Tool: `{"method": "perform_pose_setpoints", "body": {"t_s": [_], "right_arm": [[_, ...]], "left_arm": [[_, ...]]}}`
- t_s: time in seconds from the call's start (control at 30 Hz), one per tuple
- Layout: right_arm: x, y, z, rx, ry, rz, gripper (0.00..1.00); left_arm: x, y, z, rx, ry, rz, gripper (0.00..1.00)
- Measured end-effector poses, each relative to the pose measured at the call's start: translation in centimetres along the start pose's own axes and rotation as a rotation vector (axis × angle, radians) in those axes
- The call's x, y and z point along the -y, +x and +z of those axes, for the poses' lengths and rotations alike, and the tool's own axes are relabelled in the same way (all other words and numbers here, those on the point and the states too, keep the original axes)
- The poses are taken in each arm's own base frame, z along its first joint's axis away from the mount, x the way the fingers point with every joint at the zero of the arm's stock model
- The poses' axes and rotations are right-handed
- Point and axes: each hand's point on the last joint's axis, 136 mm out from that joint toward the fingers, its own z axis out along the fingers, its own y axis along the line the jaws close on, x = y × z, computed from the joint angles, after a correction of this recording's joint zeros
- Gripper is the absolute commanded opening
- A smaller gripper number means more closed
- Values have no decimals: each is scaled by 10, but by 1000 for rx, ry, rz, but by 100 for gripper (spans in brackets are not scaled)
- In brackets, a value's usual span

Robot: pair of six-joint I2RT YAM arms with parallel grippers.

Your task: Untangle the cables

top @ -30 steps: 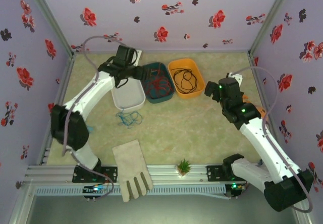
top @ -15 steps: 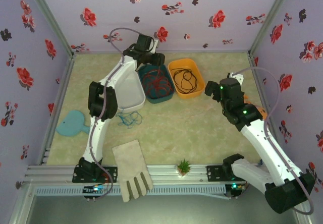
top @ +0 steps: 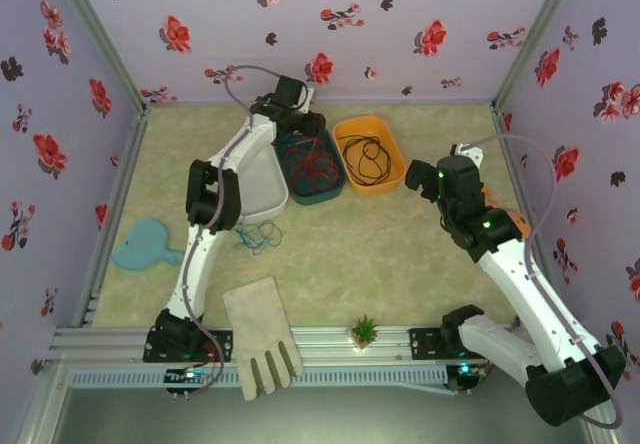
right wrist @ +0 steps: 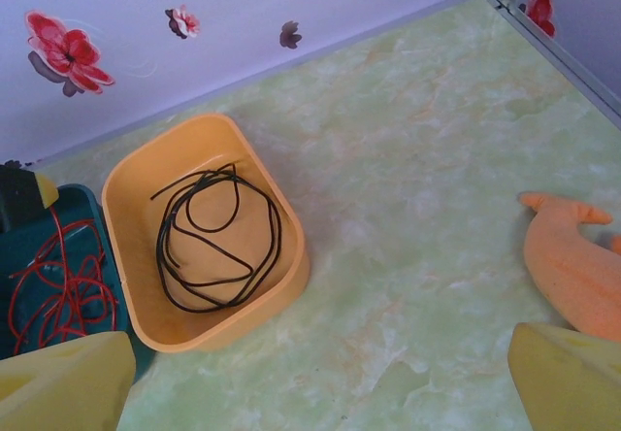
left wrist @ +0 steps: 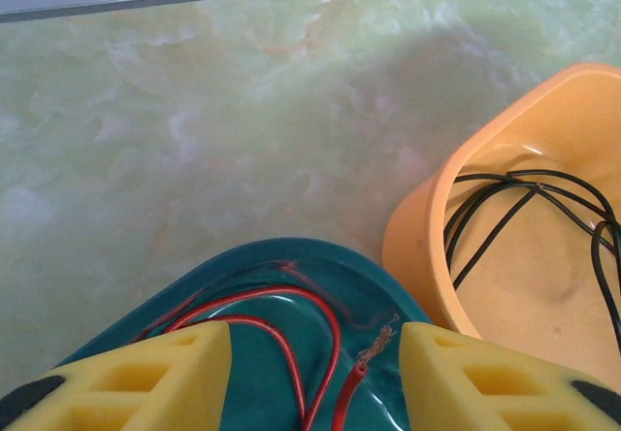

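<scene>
Enclosure: pale green marbled table (top: pixel 400 254), lilac walls (top: pixel 350 24) printed with red and black flowers.

1. Left pincer (top: pixel 305 124) (left wrist: pixel 315 353). I see its yellow fingers (left wrist: pixel 146 382) standing apart, nothing clamped. It hangs over the far end of the teal tray (top: pixel 335 189).
2. Red cable (top: pixel 315 164) (left wrist: pixel 335 334). Loose coils in the teal tray, directly below the left pincer. On the left wrist feed I see one frayed end lying in the gap between the fingers, touching neither.
3. Black cable (top: pixel 368 156) (right wrist: pixel 218 242). Coiled in the orange tray (top: pixel 395 154) (right wrist: pixel 121 247), just to the right of the left pincer and ahead-left of the right pincer.
4. Blue cable (top: pixel 257 234). A small heap on the bare table, well behind the left pincer, just near of the white tray (top: pixel 262 199).
5. Right pincer (top: pixel 425 176) (right wrist: pixel 320 373). Spread wide and empty. It hovers just beside the orange tray's right edge.
6. Orange soft toy (right wrist: pixel 572 256). On the table to the right of the right pincer.
7. Cream glove (top: pixel 260 334), small green plant (top: pixel 365 330) and flat light-blue shape (top: pixel 145 244). Toward the table's near edge, far from both pincers.
</scene>
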Motion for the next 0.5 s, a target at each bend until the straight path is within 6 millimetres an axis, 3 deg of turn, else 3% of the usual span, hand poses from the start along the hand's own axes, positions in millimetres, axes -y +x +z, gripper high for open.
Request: {"method": "perform_pose_setpoints", "body": {"t_s": [0.2, 0.33, 0.4, 0.5], "right_arm": [[-1, 0, 0, 0, -5, 1, 99], [-1, 1, 1, -2, -4, 0, 99], [-1, 1, 1, -4, -3, -1, 99], [-1, 1, 1, -4, -3, -1, 99]], "left_arm": [[1, 1, 6, -2, 13, -4, 33], [0, 6, 11, -15, 18, -10, 17], [0, 7, 12, -17, 18, -12, 3], [0, 7, 12, -19, 20, -4, 0]]}}
